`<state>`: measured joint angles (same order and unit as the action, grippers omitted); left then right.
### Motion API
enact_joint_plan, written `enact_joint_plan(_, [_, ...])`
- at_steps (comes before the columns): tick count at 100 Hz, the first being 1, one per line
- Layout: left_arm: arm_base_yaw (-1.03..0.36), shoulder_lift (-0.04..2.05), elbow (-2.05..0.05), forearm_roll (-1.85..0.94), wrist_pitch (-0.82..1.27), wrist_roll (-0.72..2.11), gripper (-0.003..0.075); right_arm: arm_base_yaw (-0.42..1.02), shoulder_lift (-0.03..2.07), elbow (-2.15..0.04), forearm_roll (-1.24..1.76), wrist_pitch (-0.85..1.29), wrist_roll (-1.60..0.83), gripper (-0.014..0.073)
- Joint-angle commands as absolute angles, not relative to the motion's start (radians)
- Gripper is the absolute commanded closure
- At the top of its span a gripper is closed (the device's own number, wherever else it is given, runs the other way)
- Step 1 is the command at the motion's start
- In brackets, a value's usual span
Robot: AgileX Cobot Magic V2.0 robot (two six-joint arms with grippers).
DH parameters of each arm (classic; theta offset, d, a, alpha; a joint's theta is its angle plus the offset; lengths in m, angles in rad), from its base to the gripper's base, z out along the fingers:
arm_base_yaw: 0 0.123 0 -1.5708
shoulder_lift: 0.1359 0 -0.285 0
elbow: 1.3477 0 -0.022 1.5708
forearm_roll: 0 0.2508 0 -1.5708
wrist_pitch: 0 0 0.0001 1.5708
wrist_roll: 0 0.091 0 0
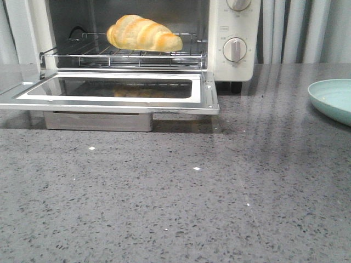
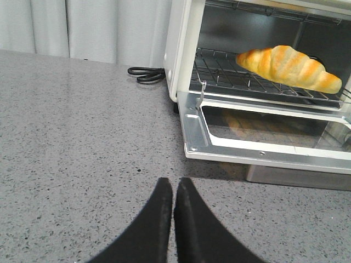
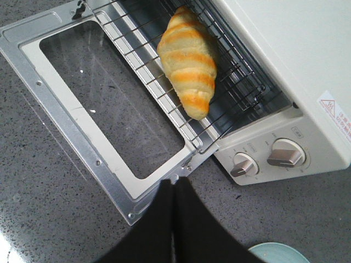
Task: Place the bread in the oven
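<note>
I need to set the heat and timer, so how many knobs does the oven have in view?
2, both on the oven's right-hand panel: one knob nearer the outer edge, the other knob beside it. More may sit outside the pictures.

Left gripper showing in its own wrist view with black fingers pressed together, tips meeting, nothing between them, hanging low over the countertop. Right gripper likewise closed and empty in its wrist view, fingers touching along their length, looking steeply down from higher up. Neither arm appearing in the front view.
</note>
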<state>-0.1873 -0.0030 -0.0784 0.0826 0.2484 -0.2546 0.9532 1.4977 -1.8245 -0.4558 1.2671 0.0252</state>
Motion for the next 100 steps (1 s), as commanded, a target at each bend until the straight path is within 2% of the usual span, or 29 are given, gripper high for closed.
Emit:
enact_joint_plan(1, [-0.186, -0.028, -0.106, 0.076, 0.164, -0.261, 0.0742, 0.944, 1.454, -1.846, -0.489, 1.306, 0.031, 0.0667])
enact_joint_plan(49, [-0.186, -0.028, -0.106, 0.076, 0.164, -0.261, 0.0741, 0.932, 1.454, -1.816, -0.513, 1.313, 0.031, 0.0667])
enact_joint_plan(73, [-0.186, -0.028, -0.106, 0.076, 0.164, -0.261, 0.0742, 0.880, 1.363, -1.640, -0.522, 1.276, 0.120, 0.0667])
enact_joint_plan(100, [-0.186, -0.028, -0.106, 0.076, 0.164, -0.261, 0.0742, 0.776, 1.200, -1.330, -0.522, 1.061, 0.172, 0.0667])
